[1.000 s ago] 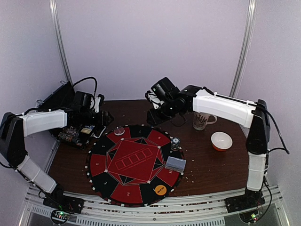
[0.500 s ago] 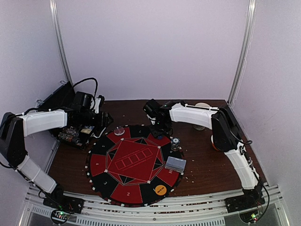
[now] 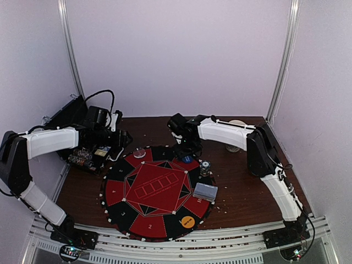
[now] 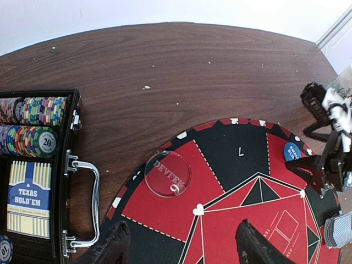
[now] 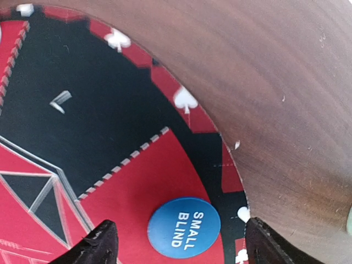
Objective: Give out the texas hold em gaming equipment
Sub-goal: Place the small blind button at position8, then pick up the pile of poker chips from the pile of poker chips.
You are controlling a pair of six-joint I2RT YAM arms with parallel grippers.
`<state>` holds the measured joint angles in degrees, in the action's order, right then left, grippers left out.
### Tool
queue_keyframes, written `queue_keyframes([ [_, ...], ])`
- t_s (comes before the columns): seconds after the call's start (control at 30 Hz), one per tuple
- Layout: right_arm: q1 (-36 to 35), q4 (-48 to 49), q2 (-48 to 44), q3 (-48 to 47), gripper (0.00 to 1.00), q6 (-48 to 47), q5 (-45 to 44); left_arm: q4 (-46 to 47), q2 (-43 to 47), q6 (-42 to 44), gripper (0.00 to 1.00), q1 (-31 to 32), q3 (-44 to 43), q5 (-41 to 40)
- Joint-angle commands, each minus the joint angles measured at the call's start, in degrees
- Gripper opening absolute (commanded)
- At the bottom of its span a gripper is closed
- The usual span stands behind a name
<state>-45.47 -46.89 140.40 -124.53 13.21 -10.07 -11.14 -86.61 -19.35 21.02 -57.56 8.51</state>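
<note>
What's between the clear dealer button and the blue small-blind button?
Only bare mat, a black wedge with a small white mark, separates dealer button from small-blind button; left wrist view shows it.

Both arms wear smooth white shells over the long links, the left arm [image 3: 52, 142] and the right arm [image 3: 228, 131] alike, with chunky black housings at every joint. The elbow blocks are the bulkiest black parts. A thin black cable [image 3: 103, 93] loops above the left wrist. The fingers [image 4: 254, 246] are matte black, rough-edged plastic. Each black base [image 3: 76, 237] has a small green light [image 3: 70, 252] beside it.
</note>
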Motion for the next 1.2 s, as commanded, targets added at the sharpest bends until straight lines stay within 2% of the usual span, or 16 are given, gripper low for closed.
queue_keyframes([
  [0.0, -1.2, -2.8, -2.8, -5.2, 0.87, -1.9, 0.4, 0.7, 0.4, 0.9, 0.69, 0.2, -1.5, -0.7],
  [0.07, -2.5, -3.0, -6.0, -5.0, 0.9, -3.4, 0.3, 0.6, 0.6, 0.9, 0.69, 0.2, -1.6, -0.7],
  [0.17, -5.8, -3.4, -13.3, 0.1, 0.9, -6.5, 2.4, 0.3, 1.3, 0.8, 0.69, 0.3, -1.4, -0.9],
  [0.3, -12.7, -2.5, -23.0, 16.4, 0.92, -8.2, 9.4, 0.2, 2.4, 1.0, 0.69, 0.2, -0.9, -1.5],
  [0.4, -18.7, -0.1, -28.7, 27.5, 1.0, -6.0, 11.8, 0.2, 2.8, 1.0, 0.7, 0.2, -0.6, -1.7],
  [0.53, -22.4, 1.8, -31.6, 37.4, 1.0, 1.0, 13.7, 0.2, 2.9, 0.7, 0.7, 0.3, -0.4, -1.2],
  [0.77, -23.6, 5.9, -34.6, 48.1, 0.99, 5.1, 16.0, 0.3, 3.8, 0.2, 0.7, 0.2, 0.0, -0.4],
  [0.87, -23.8, 6.3, -35.1, 49.7, 0.97, 5.4, 16.0, 0.4, 4.5, 0.1, 0.7, 0.2, 0.5, -0.7],
  [1.0, -22.4, 5.6, -38.4, 45.8, 0.97, 3.5, 15.6, 0.2, 4.4, 0.2, 0.7, 0.2, 0.6, -0.6],
  [1.17, -15.8, 0.7, -41.6, 38.9, 0.98, 1.6, 12.9, -0.9, 3.9, 0.9, 0.7, 0.2, -0.4, -0.6],
])
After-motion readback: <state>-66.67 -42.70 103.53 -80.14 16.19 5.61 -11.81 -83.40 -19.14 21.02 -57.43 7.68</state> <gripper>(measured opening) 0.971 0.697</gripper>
